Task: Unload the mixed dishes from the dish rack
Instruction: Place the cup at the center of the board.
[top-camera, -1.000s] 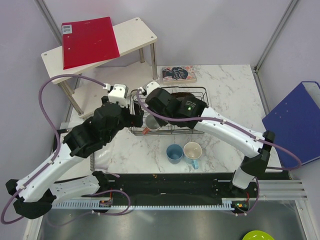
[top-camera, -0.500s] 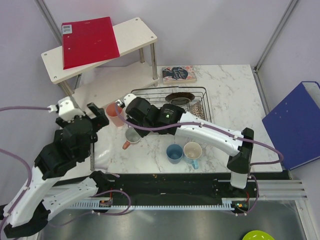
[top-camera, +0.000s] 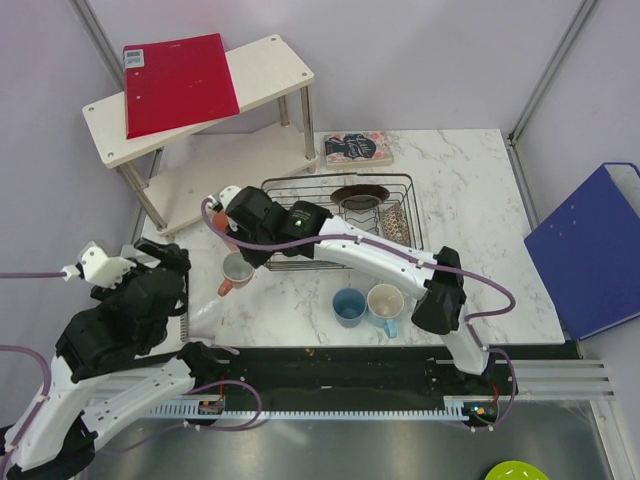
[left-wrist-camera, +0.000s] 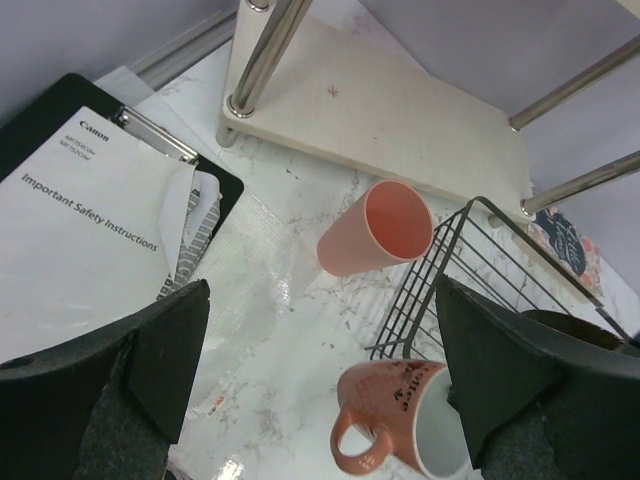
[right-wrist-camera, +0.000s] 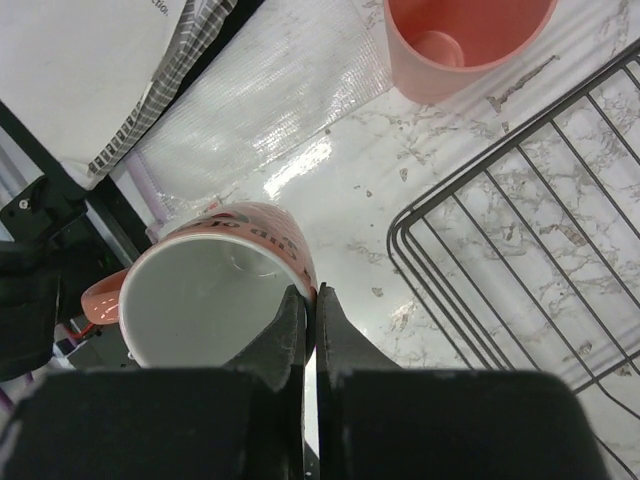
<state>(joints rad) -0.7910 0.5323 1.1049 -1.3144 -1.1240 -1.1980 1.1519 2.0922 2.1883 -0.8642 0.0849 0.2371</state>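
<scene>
The whole table (top-camera: 470, 190) is taken in from a fixed camera high above and behind the arm bases, aimed steeply down. A wider, oblique look down is given by the left wrist camera, a close one from just above the pink mug (right-wrist-camera: 215, 300) by the right; mug, salmon-pink tumbler (left-wrist-camera: 375, 228) and dish rack (left-wrist-camera: 432, 272) corner are shared by both.

bright, even light; soft shadows; glare on the clear plastic sheet (right-wrist-camera: 275, 105); wrist views blur up close.
</scene>
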